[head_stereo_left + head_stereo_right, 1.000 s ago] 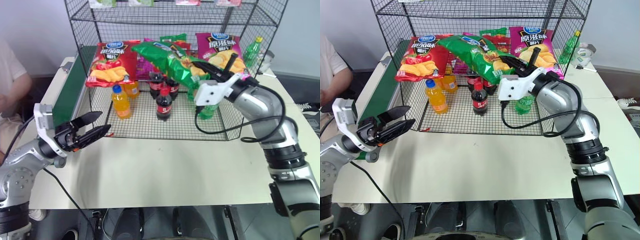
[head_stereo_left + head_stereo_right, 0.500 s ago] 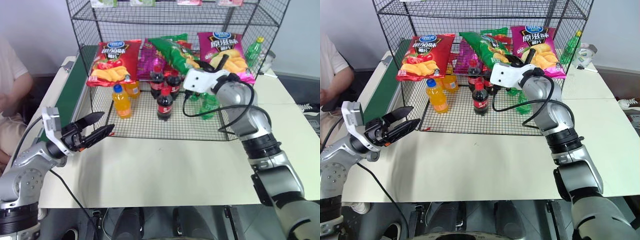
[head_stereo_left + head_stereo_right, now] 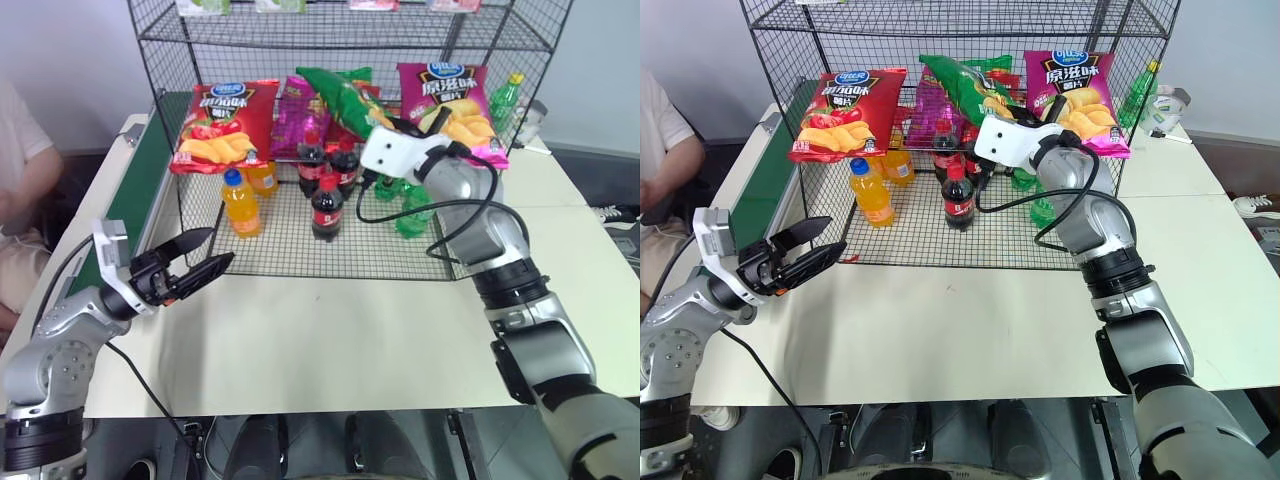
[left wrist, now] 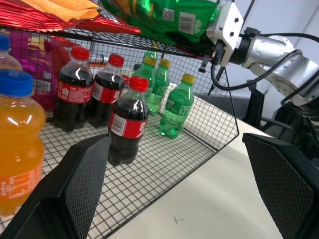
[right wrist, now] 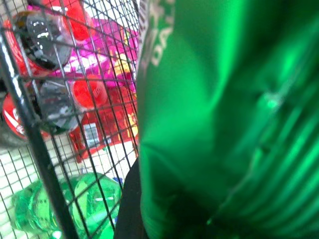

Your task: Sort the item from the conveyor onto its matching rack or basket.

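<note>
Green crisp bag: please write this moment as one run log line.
green crisp bag: on rack shelf, between red and magenta bags | right gripper: at bag | left gripper: open, empty

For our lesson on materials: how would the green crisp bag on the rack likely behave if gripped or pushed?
The green crisp bag looks puffy and creased, so it is probably light and would crumple. Its shiny film is likely slippery. Lying tilted on the rack, it might slide.

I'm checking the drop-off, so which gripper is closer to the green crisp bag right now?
The right. The right gripper is up at the rack, right against the green crisp bag; the left gripper hovers low over the table, well away from it.
</note>
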{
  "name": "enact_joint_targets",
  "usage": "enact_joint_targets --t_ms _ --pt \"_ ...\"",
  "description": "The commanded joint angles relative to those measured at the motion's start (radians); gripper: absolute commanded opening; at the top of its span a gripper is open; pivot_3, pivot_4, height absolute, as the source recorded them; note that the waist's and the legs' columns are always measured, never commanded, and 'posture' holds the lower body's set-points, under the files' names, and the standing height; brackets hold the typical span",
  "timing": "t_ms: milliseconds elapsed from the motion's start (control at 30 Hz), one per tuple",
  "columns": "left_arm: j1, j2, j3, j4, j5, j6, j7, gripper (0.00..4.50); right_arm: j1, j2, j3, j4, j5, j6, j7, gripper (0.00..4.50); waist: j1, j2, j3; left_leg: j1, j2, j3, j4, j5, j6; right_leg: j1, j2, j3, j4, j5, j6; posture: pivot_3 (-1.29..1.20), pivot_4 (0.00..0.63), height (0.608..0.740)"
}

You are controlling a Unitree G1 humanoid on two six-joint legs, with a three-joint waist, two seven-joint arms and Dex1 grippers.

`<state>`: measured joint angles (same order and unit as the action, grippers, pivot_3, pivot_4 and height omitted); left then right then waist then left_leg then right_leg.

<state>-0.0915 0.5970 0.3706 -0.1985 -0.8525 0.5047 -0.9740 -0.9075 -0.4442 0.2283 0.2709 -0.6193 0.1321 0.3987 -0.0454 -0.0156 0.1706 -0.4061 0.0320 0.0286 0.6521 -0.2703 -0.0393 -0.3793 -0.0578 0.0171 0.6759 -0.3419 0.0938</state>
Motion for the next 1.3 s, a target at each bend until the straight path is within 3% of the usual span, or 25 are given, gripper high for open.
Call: enact_joint_targets --t_ms 33,100,267,600,900,1033,1133,1300 --pt "0.013 -0.001 0.014 -0.011 0.001 -0.022 -0.004 4.50 -0.034 0.039 -0.002 -0.015 0.042 -0.002 -0.008 2.41 -0.003 0.000 0.000 0.000 0.000 0.000 0.000 0.000 0.000 0.000 0.000 0.000 0.001 0.000 0.000 0.00 0.150 0.739" --pt "0.024 -0.002 0.011 -0.013 0.003 -0.026 -0.004 4.50 -0.038 0.072 -0.016 -0.036 0.079 0.007 -0.012 3.33 -0.009 -0.001 0.000 0.000 0.000 0.000 0.000 0.000 0.000 -0.001 0.000 0.001 0.002 0.000 0.000 0.00 0.150 0.739" --pt "0.045 -0.008 0.007 -0.016 0.016 -0.041 -0.005 4.50 -0.054 0.167 -0.078 -0.093 0.221 0.038 -0.006 3.33 -0.017 0.000 0.000 -0.001 0.001 0.000 0.000 0.000 0.000 -0.004 0.001 0.001 0.007 0.000 0.000 0.00 0.150 0.739" --pt "0.055 -0.008 0.008 -0.017 0.033 -0.057 -0.010 4.50 -0.020 0.184 -0.059 -0.149 0.342 0.032 0.073 3.33 -0.016 -0.001 0.000 -0.002 0.000 0.000 0.000 0.000 0.000 -0.007 0.000 0.001 0.008 0.000 0.000 0.00 0.150 0.739" --pt "0.072 0.003 0.007 -0.024 0.048 -0.070 -0.014 4.50 0.064 0.276 -0.178 -0.357 0.663 0.243 0.145 3.33 -0.020 -0.001 0.000 -0.003 0.000 0.000 0.000 0.000 0.000 -0.008 0.000 0.002 0.008 0.000 0.000 0.00 0.150 0.739" --pt "0.077 0.007 0.008 -0.029 0.047 -0.067 -0.015 4.50 0.072 0.364 -0.289 -0.491 0.961 0.428 0.169 3.33 -0.021 -0.001 0.000 -0.003 0.000 0.000 -0.001 0.000 0.000 -0.008 0.000 0.002 0.008 0.000 0.000 0.00 0.150 0.739" --pt "0.075 0.011 0.013 -0.031 0.072 -0.083 0.002 4.50 0.122 0.336 -0.359 -0.564 1.126 0.519 0.212 3.33 -0.020 -0.001 -0.001 -0.003 0.001 0.000 -0.001 0.000 0.000 -0.008 0.000 0.002 0.008 0.000 0.000 0.00 0.150 0.739" --pt "0.092 0.053 0.053 -0.061 0.044 -0.034 0.021 4.50 0.285 0.178 -0.440 -0.696 1.339 0.643 0.307 3.33 0.000 -0.002 -0.001 -0.003 0.000 0.000 -0.001 -0.001 0.002 -0.007 -0.002 0.001 0.007 0.000 0.000 0.00 0.150 0.739"
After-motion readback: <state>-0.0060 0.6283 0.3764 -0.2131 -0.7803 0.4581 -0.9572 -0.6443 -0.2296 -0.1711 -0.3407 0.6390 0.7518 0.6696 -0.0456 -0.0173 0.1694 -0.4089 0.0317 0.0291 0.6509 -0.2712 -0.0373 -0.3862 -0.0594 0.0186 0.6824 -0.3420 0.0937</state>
